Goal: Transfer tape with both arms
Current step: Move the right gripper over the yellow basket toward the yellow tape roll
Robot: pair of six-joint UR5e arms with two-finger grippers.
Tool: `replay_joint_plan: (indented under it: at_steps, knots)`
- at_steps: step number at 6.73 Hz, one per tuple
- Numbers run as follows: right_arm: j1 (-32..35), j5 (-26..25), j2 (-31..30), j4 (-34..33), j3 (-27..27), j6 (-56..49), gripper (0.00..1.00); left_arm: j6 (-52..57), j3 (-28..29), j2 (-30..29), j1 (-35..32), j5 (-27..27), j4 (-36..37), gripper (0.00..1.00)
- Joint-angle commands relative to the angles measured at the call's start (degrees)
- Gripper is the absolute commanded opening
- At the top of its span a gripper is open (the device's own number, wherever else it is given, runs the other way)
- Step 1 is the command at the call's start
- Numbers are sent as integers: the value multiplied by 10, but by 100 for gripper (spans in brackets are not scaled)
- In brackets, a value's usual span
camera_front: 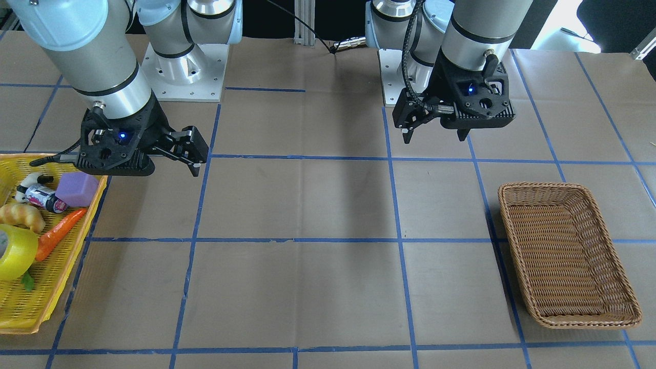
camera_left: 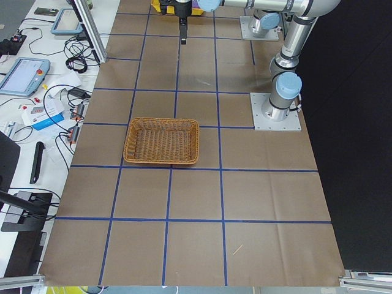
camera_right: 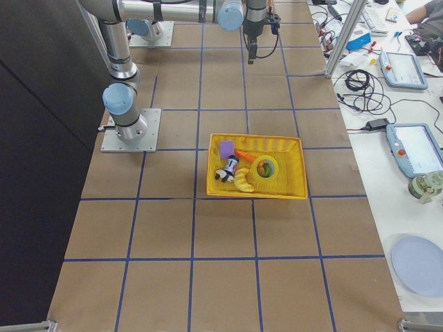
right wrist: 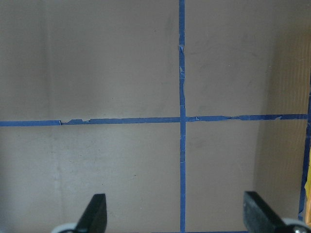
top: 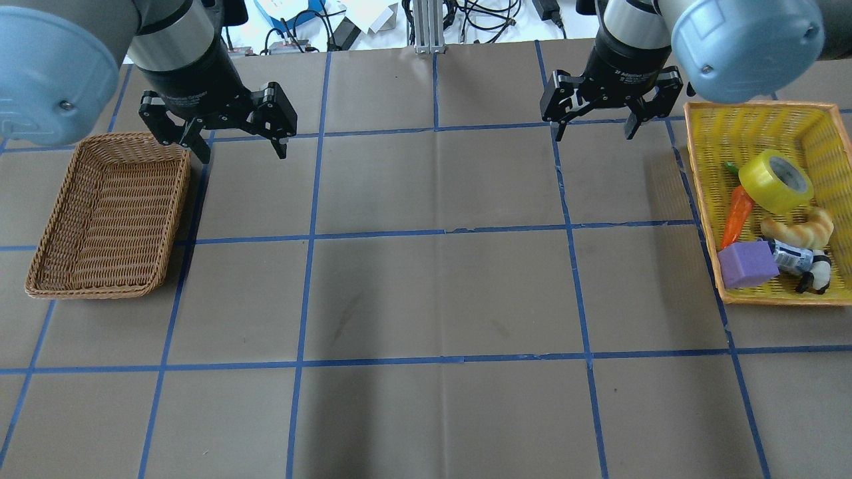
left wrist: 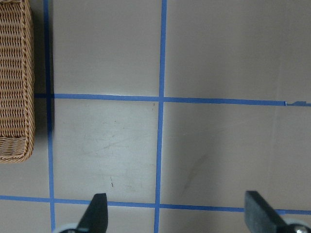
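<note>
Currently I see the tape [top: 776, 181] lying in the tray [top: 720, 133]. My right gripper [top: 592, 135] hangs near the tray and my left gripper [top: 243, 154] far from it, both spread.

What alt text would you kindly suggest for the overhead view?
The tape lies in a yellow tray at right, beside a carrot. The right gripper hangs open near it; the left gripper hangs open by a wicker basket.

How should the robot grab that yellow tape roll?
Probably from above with the right pincer: one finger inside the open core of the tape roll, one outside on its yellow band. It lies tilted, hole facing up, and the carrot and croissant crowd its sides.
</note>
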Motion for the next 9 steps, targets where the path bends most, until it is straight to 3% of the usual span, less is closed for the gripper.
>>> replay_joint_plan:
  at_steps: [1,3,5,7,9]
  knots:
    - [-13,-1,3,-1,1,-10,100,0,-1,0,0,0,0,100]
    - [-27,0,3,-11,1,-51,100,0,-1,0,0,0,0,100]
    - [-159,12,19,-11,1,-205,100,0,-1,0,0,0,0,100]
    - [-271,55,91,-63,-13,-353,100,0,-1,0,0,0,0,100]
    - [-359,109,193,-63,-53,-461,100,0,-1,0,0,1,0,100]
